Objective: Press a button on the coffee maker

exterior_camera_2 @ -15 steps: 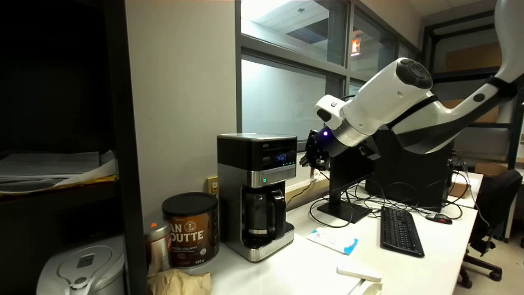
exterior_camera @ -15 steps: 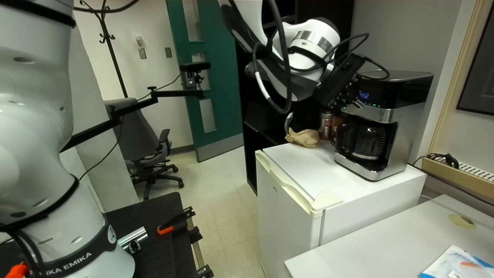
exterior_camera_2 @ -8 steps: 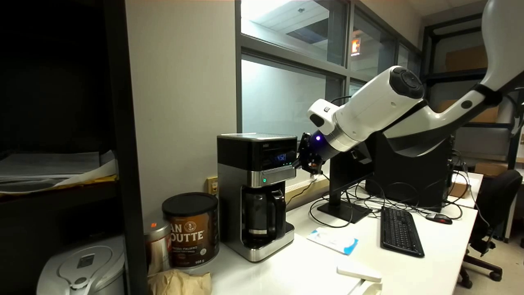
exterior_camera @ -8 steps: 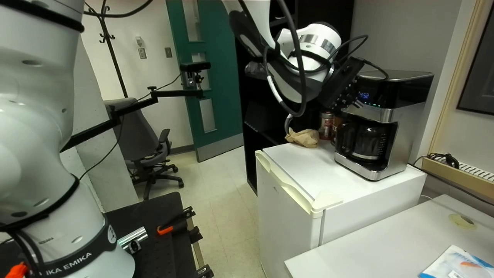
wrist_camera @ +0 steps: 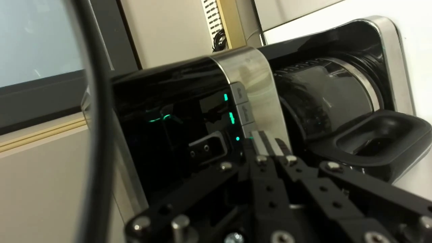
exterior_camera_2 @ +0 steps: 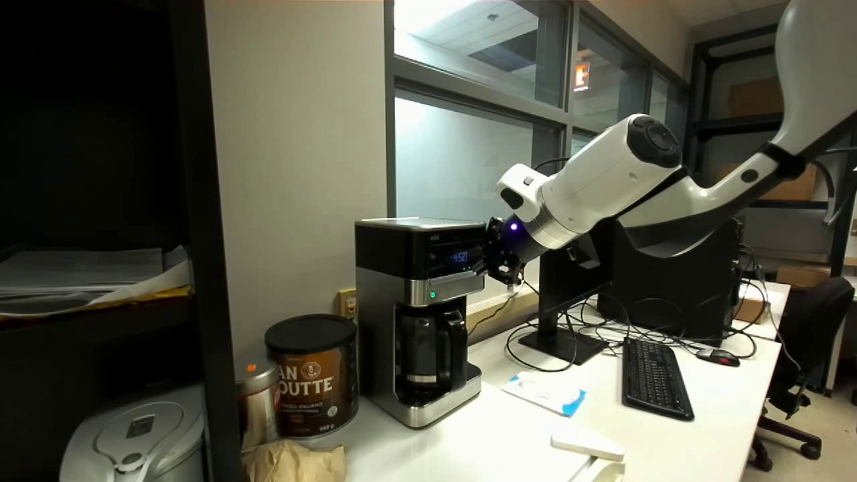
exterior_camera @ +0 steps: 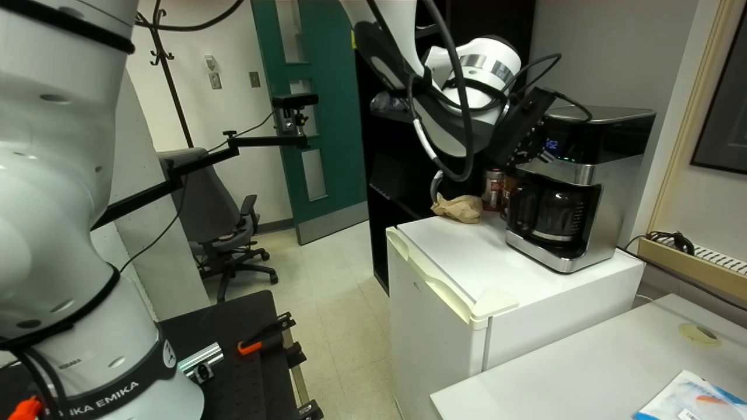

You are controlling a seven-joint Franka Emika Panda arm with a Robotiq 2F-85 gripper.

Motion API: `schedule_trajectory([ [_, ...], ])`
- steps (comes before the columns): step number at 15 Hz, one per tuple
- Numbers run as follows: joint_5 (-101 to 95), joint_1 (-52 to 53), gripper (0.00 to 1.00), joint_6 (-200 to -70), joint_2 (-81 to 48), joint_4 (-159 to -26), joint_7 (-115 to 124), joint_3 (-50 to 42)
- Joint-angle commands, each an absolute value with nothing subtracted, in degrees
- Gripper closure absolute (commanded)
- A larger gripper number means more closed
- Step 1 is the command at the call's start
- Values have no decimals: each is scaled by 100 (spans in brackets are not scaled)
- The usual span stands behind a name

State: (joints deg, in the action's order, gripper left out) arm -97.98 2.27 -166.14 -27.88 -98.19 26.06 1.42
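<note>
Coffee maker (exterior_camera: pixel 583 175), boxy, black and silver, sits on white mini fridge (exterior_camera: pixel 467 251). Our black two-finger gripper (wrist_camera: pixel 266 143) has tips together at grey rectangular buttons (wrist_camera: pixel 245 113); can't tell contact. Slanted push could skid us onto a neighbour; overpressing could slide the machine.

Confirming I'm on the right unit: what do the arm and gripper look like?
The arm is rounded, white and black-banded; its black base collar shows "EMIKA". A black cable with a white stretch loops alongside. The gripper is black linkwork with silvery screws and grey-tipped jaws.
</note>
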Motion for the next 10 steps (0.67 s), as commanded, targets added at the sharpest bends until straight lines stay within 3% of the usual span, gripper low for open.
schedule_trajectory([
  [1, -9947, 199, 100, -16659, -2933, -9612, 2772, 121],
  [10, -9895, 96, 100, -16626, -3059, -9514, 2734, 105],
])
